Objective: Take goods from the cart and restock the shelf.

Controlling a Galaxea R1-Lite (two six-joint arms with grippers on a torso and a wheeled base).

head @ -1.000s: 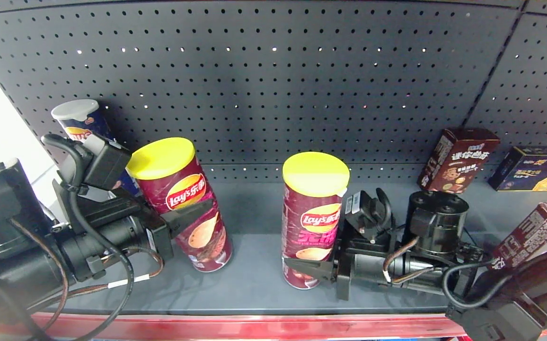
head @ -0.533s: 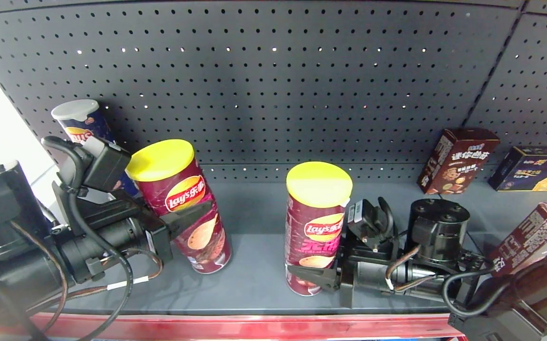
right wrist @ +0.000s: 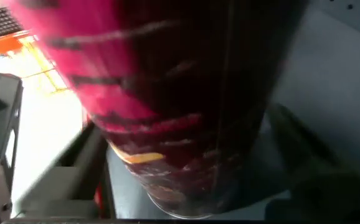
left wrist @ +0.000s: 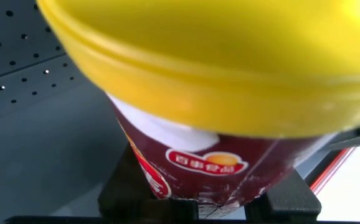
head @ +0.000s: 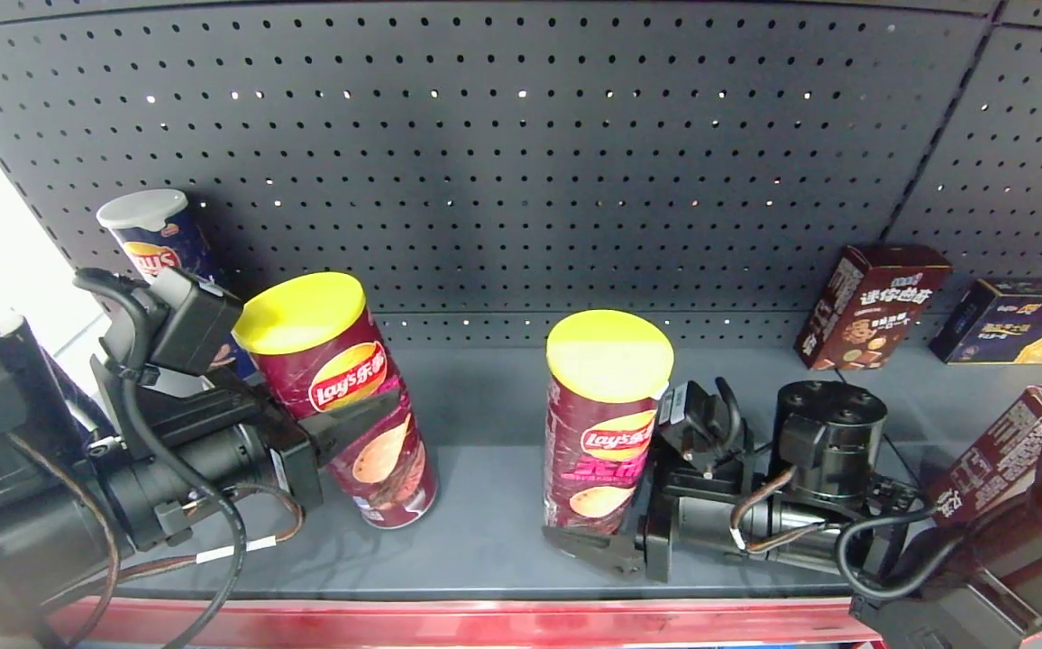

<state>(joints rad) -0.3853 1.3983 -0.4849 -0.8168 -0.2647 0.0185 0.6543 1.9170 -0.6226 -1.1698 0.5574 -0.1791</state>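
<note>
Basically a placing step, two cans at once. Left gripper (head: 377, 406) is clamped round the middle of the left can (head: 341, 397), maroon with a yellow lid. That can is tilted, its base at or just above the shelf (head: 485, 550), well out from the pegboard (head: 521, 180). The left wrist view has the lid end close up, black pads either side of the body.

Right can (head: 607, 433), same kind, stands upright and about as far out from the pegboard. Right gripper (head: 580, 527) sits low at its base; it has let go.

A blue can (head: 156, 239) sits right against the pegboard, a brown box (head: 872, 302) close to it too.

To do it well, I'd say:
- Level the left can first, base flat on the shelf, before any release. Letting go at this tilt likely tips it.
- Open the jaws slowly and back out sideways, straight along the fingers, no sweep across them; tall cans topple easily.
- Right side: confirm the base is fully seated, then withdraw low and level.
- Labels face away from the pegboard; keep that.
</note>
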